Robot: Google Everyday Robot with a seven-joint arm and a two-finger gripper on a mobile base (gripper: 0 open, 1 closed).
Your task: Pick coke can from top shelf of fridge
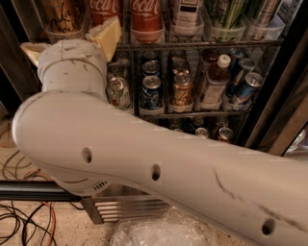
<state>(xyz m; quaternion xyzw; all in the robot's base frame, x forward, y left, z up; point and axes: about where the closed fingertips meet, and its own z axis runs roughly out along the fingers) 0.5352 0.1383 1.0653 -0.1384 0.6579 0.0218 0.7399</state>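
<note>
Two tall red coke cans (146, 15) stand side by side on the top shelf (202, 43) of the fridge (280, 106), the left one (104, 7) partly hidden. My gripper (70, 35) is at the top left, just below and left of these cans, in front of the shelf edge. Its cream fingers (109, 31) are spread wide apart with nothing between them. My large white arm (159, 163) crosses the view and hides the lower fridge.
Clear trays (226, 32) hold a brown can (61, 17), a bottle and green cans on the top shelf. The rack below carries short cans (151, 91) and a capped bottle (213, 81). A steel grille (126, 209), floor cables (24, 223) and crumpled plastic (159, 233) lie below.
</note>
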